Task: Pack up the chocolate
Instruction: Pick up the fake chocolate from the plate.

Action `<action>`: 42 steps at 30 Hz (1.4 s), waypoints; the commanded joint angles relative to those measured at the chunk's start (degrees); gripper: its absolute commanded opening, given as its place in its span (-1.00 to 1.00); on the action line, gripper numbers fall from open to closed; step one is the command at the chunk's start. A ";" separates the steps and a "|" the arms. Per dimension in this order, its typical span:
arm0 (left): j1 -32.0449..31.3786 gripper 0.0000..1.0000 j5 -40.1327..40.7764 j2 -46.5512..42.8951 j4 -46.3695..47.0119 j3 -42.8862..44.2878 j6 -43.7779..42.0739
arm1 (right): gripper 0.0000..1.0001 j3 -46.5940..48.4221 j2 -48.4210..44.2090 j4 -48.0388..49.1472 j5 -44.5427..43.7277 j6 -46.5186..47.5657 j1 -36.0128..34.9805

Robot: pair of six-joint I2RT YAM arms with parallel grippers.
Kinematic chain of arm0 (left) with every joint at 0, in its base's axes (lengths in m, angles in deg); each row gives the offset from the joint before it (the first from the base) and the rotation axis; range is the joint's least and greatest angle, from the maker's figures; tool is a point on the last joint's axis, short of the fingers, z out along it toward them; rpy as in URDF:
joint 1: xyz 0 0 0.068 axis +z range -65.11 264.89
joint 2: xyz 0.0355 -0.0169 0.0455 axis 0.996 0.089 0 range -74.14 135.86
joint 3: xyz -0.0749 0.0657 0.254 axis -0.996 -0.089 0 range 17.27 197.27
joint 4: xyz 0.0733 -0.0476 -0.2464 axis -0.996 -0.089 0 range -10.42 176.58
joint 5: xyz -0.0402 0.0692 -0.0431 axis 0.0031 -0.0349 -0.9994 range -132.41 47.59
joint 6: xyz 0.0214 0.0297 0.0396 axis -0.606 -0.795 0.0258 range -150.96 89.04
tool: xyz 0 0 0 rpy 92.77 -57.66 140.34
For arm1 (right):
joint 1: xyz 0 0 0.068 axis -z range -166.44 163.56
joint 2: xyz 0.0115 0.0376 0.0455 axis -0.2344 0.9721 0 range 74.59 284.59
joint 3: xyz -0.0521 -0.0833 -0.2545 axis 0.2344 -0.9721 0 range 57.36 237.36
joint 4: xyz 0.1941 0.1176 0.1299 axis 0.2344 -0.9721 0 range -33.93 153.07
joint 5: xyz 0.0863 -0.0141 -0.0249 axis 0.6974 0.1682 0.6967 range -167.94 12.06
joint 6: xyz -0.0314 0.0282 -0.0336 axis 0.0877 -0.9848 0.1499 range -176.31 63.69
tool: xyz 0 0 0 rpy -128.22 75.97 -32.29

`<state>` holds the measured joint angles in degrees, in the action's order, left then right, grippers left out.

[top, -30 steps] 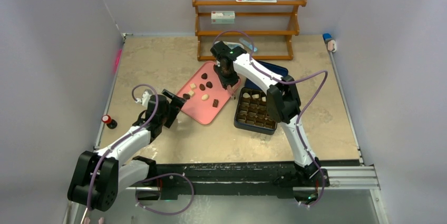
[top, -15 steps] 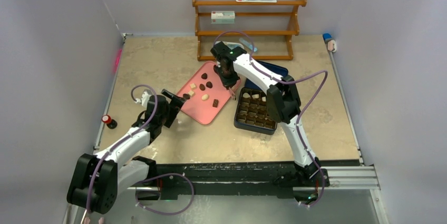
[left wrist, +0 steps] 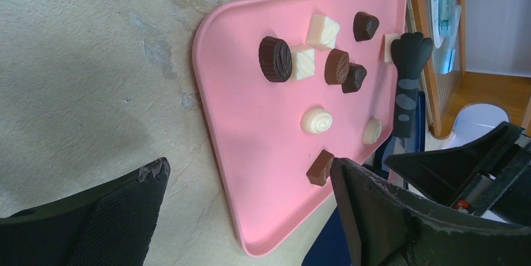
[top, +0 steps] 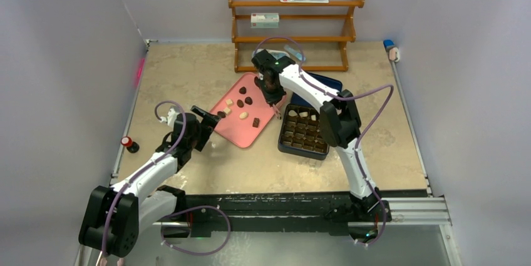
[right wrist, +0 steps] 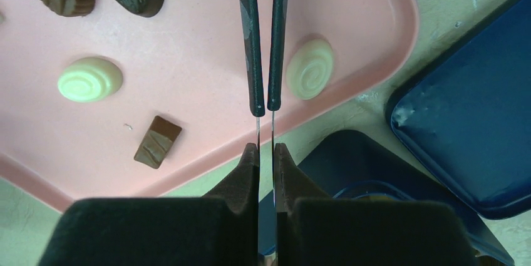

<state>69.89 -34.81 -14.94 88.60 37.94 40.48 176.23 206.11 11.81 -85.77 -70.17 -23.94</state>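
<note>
The chocolate lies as several dark and cream-white pieces [top: 245,102] on a pink tray [top: 241,131]. A few more pieces sit in the back cells of the dark gridded box [top: 283,143]. My right gripper [top: 270,94] [right wrist: 266,147] is shut on black tongs [right wrist: 263,40], whose arms spread apart toward the tips, with a cream-white piece at the tips. A white swirl piece [right wrist: 310,69] lies just right of the tongs. My left gripper [top: 210,119] [left wrist: 249,167] hangs open over the tray's near left corner [left wrist: 250,228], with a brown piece [left wrist: 320,167] beside its right finger.
A dark blue lid [top: 327,84] [right wrist: 463,128] lies behind the box. A wooden shelf [top: 294,25] stands at the back. A small red-capped object [top: 129,144] and a pink marker [top: 139,72] lie by the left wall.
The right arm's elbow has drifted slightly right and the left arm has edged a little. The chocolate pieces on the tray lie where they did.
</note>
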 commanded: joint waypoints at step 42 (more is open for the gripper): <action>0.50 1.00 -2.47 0.54 2.93 -0.80 0.27 | -1.00 -37.47 -45.50 0.92 -11.78 -9.70 -3.37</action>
<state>69.89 -36.28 -14.77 89.11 37.91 40.46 142.65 167.51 13.25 -92.85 -75.88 -27.04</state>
